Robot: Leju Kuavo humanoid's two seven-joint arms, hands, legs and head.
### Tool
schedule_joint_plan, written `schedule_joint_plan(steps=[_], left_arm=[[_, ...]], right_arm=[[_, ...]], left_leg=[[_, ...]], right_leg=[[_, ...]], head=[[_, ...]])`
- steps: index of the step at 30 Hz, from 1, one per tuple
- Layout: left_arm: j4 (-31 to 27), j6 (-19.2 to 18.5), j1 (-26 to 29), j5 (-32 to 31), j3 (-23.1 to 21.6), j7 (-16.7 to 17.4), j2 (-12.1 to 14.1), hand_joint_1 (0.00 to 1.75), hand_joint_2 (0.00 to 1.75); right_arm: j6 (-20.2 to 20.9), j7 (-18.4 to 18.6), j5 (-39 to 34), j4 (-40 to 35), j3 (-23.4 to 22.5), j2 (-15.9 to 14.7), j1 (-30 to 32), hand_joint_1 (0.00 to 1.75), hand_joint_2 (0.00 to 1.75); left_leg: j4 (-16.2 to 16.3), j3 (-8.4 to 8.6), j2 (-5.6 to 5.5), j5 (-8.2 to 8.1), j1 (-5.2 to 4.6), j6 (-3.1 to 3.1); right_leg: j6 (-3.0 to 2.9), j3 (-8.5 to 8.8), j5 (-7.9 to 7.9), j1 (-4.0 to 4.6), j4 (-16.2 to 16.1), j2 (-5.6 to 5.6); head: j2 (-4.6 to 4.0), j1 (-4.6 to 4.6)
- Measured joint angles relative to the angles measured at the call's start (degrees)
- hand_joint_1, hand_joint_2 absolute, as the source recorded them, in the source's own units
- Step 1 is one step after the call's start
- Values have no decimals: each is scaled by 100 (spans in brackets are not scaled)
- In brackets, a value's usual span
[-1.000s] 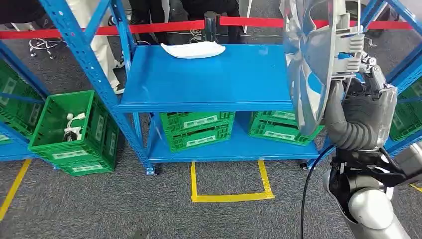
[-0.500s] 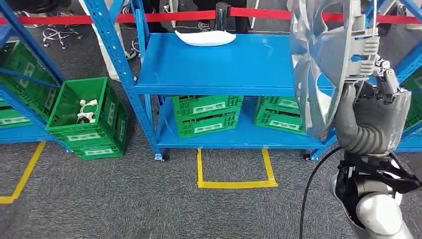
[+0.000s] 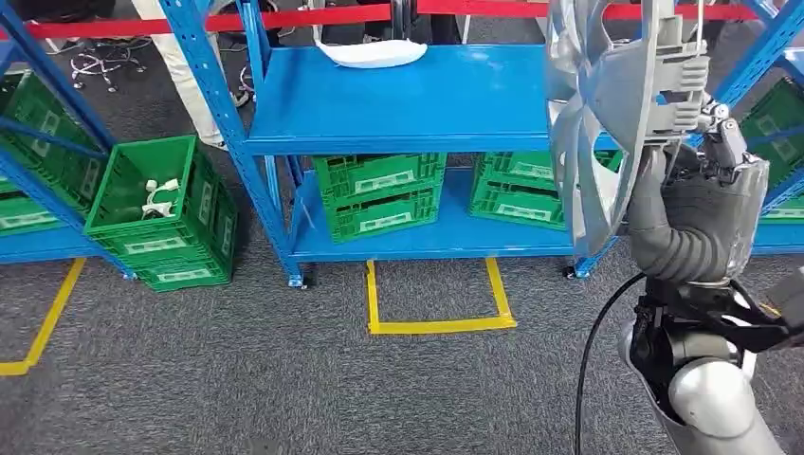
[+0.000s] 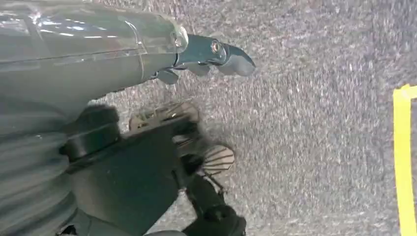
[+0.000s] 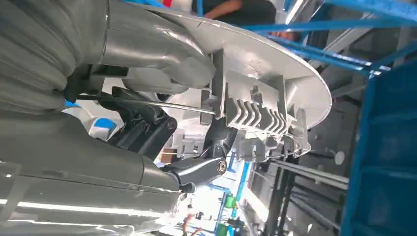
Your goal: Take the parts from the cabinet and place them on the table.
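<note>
A large silver wheel cover (image 3: 597, 123) stands on edge at the right of the head view, and my right hand (image 3: 706, 204) grips it at its rim clips. The right wrist view shows the cover's ribbed back (image 5: 265, 64) close up, with my right hand's fingers (image 5: 147, 128) hooked around its wire ring. A white curved part (image 3: 370, 52) lies at the back of the blue cabinet's upper shelf (image 3: 417, 104). My left hand (image 4: 196, 147) hangs over grey carpet with its fingers apart and nothing in them.
Green crates (image 3: 379, 194) sit on the lower shelf. Another green crate (image 3: 123, 237) on the floor to the left holds a small white part (image 3: 161, 197). A yellow tape square (image 3: 436, 327) marks the carpet. A person's legs (image 3: 180, 66) stand behind the red barrier (image 3: 284, 17).
The whole picture has shifted, so the camera has moved: the cabinet now sits higher and more floor shows. My right hand keeps the same hold on the wheel cover.
</note>
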Motion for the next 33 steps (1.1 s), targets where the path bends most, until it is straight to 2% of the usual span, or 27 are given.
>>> schedule_joint_plan(steps=[2,3,4,5,7,8,9,10,11,12,13,14,17,18,19,20,22,23,24,25,26,27,28,29,30,32,33], left_arm=[[0,35,24,48,2,-28,42,0,175],[0,39,46,87,2,-59,57,0,175],[0,61,56,122,4,-87,79,0,175],[0,76,58,155,9,-116,96,0,175],[0,102,72,184,41,-112,146,0,175],[2,109,87,186,61,-90,175,0,175],[2,116,109,186,79,-65,210,0,175],[0,116,123,188,98,-52,245,0,175],[2,116,126,188,101,-48,264,0,175],[0,116,120,188,101,-41,282,0,175],[0,125,118,192,105,-19,293,0,175],[0,135,111,196,107,-13,301,0,175],[-2,146,125,221,111,99,321,0,175],[-2,173,121,245,114,153,337,0,175],[-2,197,120,262,133,214,367,0,175],[-9,207,120,280,146,247,369,0,175],[-9,245,129,328,162,326,391,0,175],[-9,256,136,347,184,365,404,0,175],[-11,262,142,365,208,393,409,0,175],[-11,262,145,376,236,411,413,0,175],[-11,262,143,380,251,411,422,0,175],[-13,262,142,380,258,411,433,0,175],[-18,262,141,380,271,411,444,0,175],[-33,262,136,382,293,409,463,0,175],[-44,260,128,382,302,404,461,0,175],[-66,260,134,385,334,402,461,0,175],[-77,256,140,387,345,402,461,0,175]], right_arm=[[-4,-20,13,-11,20,2,-22,175,175],[-11,-57,13,-9,41,0,-25,175,175],[-24,-129,13,-9,61,2,-25,175,175],[-44,-212,13,-4,81,2,-24,175,175],[-96,-395,33,20,122,31,3,175,175],[-127,-461,70,33,146,44,51,175,175],[-153,-507,96,46,175,59,105,175,175],[-166,-525,118,59,205,76,131,175,175],[-175,-529,131,63,231,89,147,175,175],[-179,-533,135,70,247,101,158,175,175],[-192,-533,144,72,249,111,178,175,175],[-225,-533,155,85,253,124,196,175,175],[-308,-540,319,85,286,149,280,175,175],[-334,-540,370,85,289,155,300,175,175],[-367,-540,415,85,297,162,327,175,175],[-396,-540,452,83,304,168,355,175,175],[-409,-540,558,85,328,179,385,175,175],[-415,-533,623,85,341,188,401,175,175],[-415,-518,671,85,350,195,415,175,175],[-417,-500,706,83,356,199,429,175,175],[-426,-479,745,81,365,199,439,175,175],[-444,-455,767,79,372,197,454,175,175],[-455,-422,804,68,376,197,470,175,175],[-470,-400,826,51,376,197,481,175,175],[-488,-380,846,28,374,190,480,175,175],[-496,-361,861,2,372,190,495,175,175],[-498,-339,870,-19,367,186,507,175,175]], left_leg=[[-27,-59,-12,-12,-18,90],[-75,-68,-4,47,16,171],[-77,-88,0,91,21,211],[-75,-125,3,126,20,253],[-66,-203,13,187,7,260],[-65,-234,17,210,3,255],[-63,-258,23,228,3,247],[-60,-271,27,241,2,232],[-58,-273,31,250,2,218],[-58,-264,35,253,2,212],[-60,-269,42,254,-1,206],[-30,-324,55,268,-42,168],[-33,-392,77,312,-42,82],[-31,-386,76,305,-55,44],[60,-429,53,192,-46,11],[298,-546,24,18,-41,-12],[1248,-989,-18,-437,-28,-44],[1665,-1200,-20,-559,-27,-52],[1796,-1276,-18,-540,-28,-51],[1680,-1236,-12,-386,-29,-39],[1343,-1080,7,-138,-31,-10],[869,-856,79,130,-43,28],[405,-636,239,349,-69,80],[202,-546,506,279,-123,126],[70,-517,442,311,-138,142],[96,-560,312,319,-142,170],[75,-565,238,348,-134,207]], right_leg=[[74,-32,72,-12,-9,-4],[102,-52,73,-13,-3,4],[142,-112,-84,-33,112,30],[168,-214,-334,-44,411,34],[217,-527,-831,-55,1337,38],[228,-612,-959,-55,1668,38],[228,-582,-948,-56,1741,38],[215,-431,-813,-56,1545,37],[197,-192,-604,-55,1143,38],[170,116,-351,-54,583,40],[139,353,-197,-51,105,60],[104,424,-261,-26,-8,88],[35,357,-296,-26,-64,80],[-10,361,-268,-49,-106,74],[-50,376,-241,-64,-138,43],[-73,368,-238,-62,-140,42],[-111,352,-242,-45,-129,-9],[-121,348,-245,-32,-123,-30],[-125,347,-248,-22,-111,-55],[-132,349,-255,-7,-98,-83],[-142,351,-264,8,-82,-113],[-136,354,-280,17,-68,-141],[-132,356,-292,30,-54,-171],[-115,351,-303,37,-48,-207],[-86,319,-318,74,3,-239],[-47,313,-316,70,-1,-360],[-30,324,-326,70,4,-430]], head=[[0,9],[0,9],[0,26],[0,77],[0,114],[0,124],[0,140],[0,155],[0,160],[0,164],[0,168],[0,168],[0,157],[0,151],[0,138],[0,92],[0,26],[0,7],[0,2],[0,2],[0,-4],[0,-7],[0,-13],[0,-11],[0,-22],[0,7],[0,7]])
